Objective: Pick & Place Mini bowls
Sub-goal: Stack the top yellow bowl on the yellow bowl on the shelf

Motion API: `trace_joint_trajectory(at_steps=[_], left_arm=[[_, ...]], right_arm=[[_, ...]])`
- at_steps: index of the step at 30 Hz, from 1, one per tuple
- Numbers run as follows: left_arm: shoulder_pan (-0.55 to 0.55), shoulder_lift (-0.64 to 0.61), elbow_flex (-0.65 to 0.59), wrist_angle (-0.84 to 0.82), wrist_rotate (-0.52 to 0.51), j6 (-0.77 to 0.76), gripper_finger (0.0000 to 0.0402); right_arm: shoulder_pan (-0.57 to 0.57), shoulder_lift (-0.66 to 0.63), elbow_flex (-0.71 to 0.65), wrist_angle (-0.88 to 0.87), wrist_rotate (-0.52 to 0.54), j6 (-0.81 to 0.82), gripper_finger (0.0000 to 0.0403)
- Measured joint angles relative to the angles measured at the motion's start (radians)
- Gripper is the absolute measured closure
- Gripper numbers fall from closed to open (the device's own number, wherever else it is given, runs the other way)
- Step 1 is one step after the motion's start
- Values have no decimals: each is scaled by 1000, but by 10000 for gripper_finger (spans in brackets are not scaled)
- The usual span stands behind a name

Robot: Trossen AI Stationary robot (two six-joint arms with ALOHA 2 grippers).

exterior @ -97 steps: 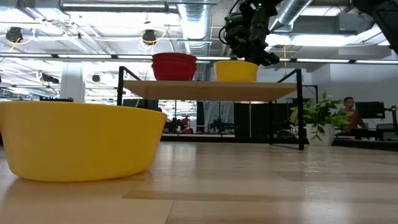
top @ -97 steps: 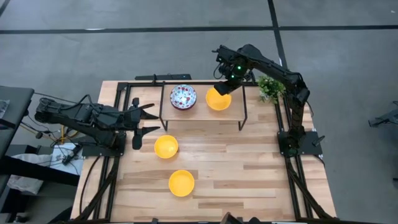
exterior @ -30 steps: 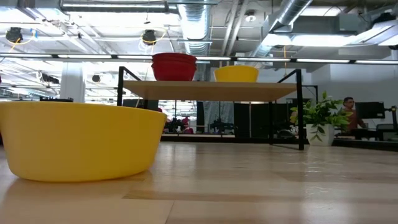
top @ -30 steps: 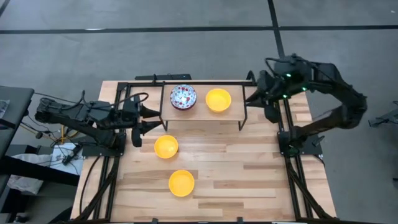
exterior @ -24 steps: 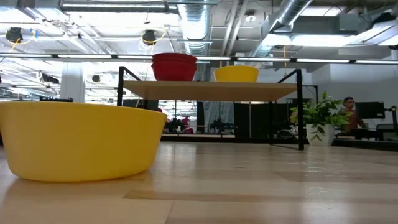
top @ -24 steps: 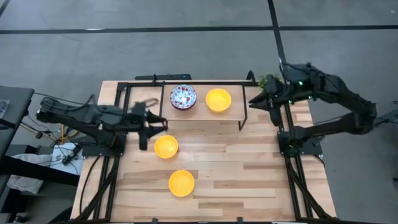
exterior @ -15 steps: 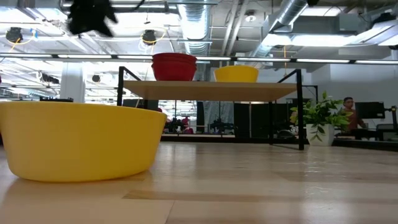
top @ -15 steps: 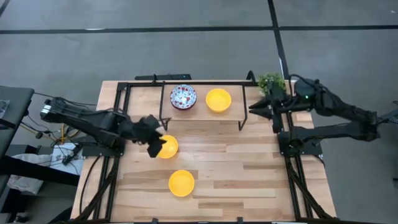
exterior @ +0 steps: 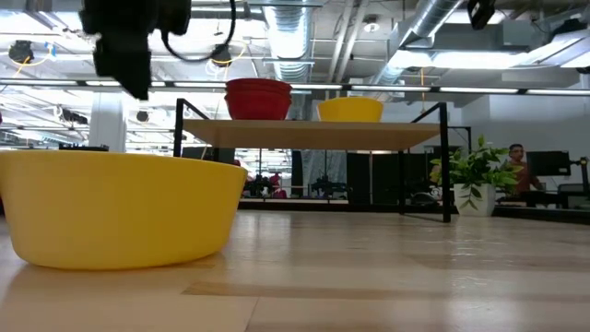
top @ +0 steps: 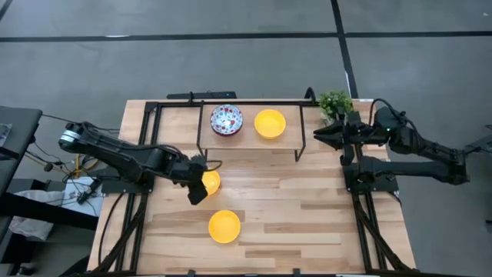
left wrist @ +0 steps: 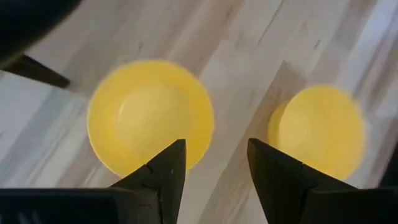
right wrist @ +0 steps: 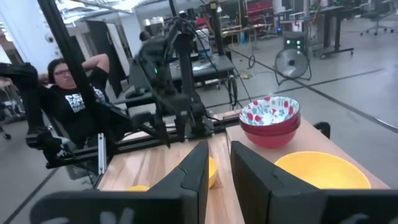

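Left pincer (top: 199,183) hovered over glossy yellow round bowl (top: 207,181) on light wooden tabletop (top: 307,208), fingers (left wrist: 163,175) apart, nothing between them. Second yellow bowl (top: 224,226) lay nearer front edge. Third yellow bowl (top: 270,123) sat on black-framed wooden shelf (top: 292,137) beside stacked floral white-and-red bowls (top: 226,119), stack count unclear. Right pincer (top: 321,132) waited beside shelf's end, near small green potted plant (top: 334,102), fingers narrowly apart, empty.

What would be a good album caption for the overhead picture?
Left gripper open above a yellow bowl; right gripper parked beside the shelf holding floral and yellow bowls.
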Motion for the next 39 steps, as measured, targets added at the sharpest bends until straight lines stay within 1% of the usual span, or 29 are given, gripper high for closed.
trace_joint_trajectory(at_steps=[7,10,15,19,23,27,29,34,39], left_arm=[[-2,125,-50,-10,91,144,231],[-15,157,-71,-7,101,191,231],[-49,192,-88,10,94,301,231],[-68,210,-105,21,19,398,231],[-64,215,-121,27,-14,416,231],[-64,215,-121,43,-2,417,231],[-64,215,-121,55,11,444,233],[-64,215,-154,125,16,542,253],[-64,215,-170,136,16,551,288]], right_arm=[[-1,-6,-2,-2,1,2,345],[0,-6,-2,-2,2,11,345],[0,-6,-2,-3,2,27,345],[0,-5,-2,-4,2,27,345],[0,-5,-2,-7,3,27,345],[0,-5,-2,-8,4,27,345],[0,-5,-2,-8,5,27,345],[0,-5,-2,-8,8,40,345],[0,-5,-2,-11,9,52,345]])
